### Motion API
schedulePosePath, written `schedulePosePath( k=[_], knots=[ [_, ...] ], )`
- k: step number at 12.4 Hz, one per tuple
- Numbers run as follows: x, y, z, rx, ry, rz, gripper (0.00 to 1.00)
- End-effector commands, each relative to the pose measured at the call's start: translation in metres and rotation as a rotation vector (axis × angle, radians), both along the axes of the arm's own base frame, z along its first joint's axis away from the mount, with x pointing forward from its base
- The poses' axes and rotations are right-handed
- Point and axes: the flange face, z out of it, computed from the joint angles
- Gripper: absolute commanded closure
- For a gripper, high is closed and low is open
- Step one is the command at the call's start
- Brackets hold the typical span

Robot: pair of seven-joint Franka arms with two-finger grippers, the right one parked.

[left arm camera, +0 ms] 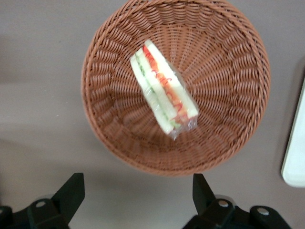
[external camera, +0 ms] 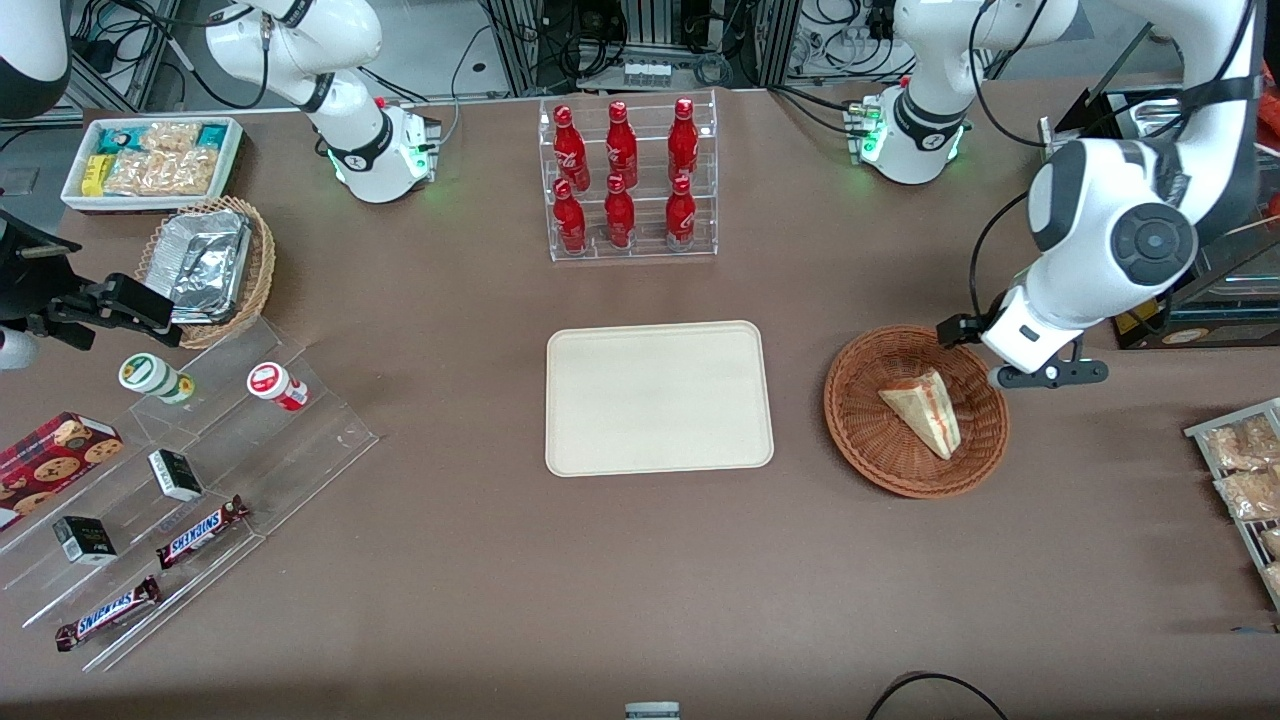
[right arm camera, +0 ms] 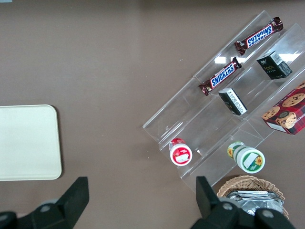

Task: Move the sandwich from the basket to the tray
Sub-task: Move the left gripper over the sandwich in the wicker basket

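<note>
Snickers bars point(external camera: 107, 613) lie nearest the front camera, on the lowest steps of a clear acrylic stand point(external camera: 190, 480) toward the parked arm's end of the table point(external camera: 500, 600). Farther along the table toward the working arm sits the tray point(external camera: 659, 397), a flat cream rectangle with rounded corners and a low rim, with nothing on it. Beside it, toward the working arm, stands the basket point(external camera: 870, 440), round, shallow and woven of reddish-brown wicker.

Inside the basket lies the sandwich point(external camera: 925, 410), a triangular wedge of pale bread in a clear wrapper. In the left wrist view the sandwich point(left arm camera: 163, 89) lies on its side with the cut edge facing up, showing stripes of red and green filling between the white slices; the wrapper bunches at one corner. It rests on the basket's point(left arm camera: 228, 124) floor, a little off centre.

The gripper point(external camera: 1045, 372) hangs above the basket's rim at the side toward the working arm's end. Its two black fingers point(left arm camera: 70, 191) stand wide apart with nothing between them, clear of the sandwich.

A clear rack of red bottles point(external camera: 625, 180) stands farther from the front camera than the tray.
</note>
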Motion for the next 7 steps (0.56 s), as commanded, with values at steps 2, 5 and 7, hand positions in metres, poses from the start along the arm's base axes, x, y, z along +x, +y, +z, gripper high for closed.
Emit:
schedulePosePath(
  k=[2, 5, 7],
  knots=[
    [-0.007, -0.022, -0.017, 0.020, -0.073, 0.159, 0.00],
    [-0.001, -0.024, -0.033, 0.035, -0.089, 0.397, 0.00],
    [0.004, -0.024, -0.045, 0.036, -0.104, 0.523, 0.00]
  ],
)
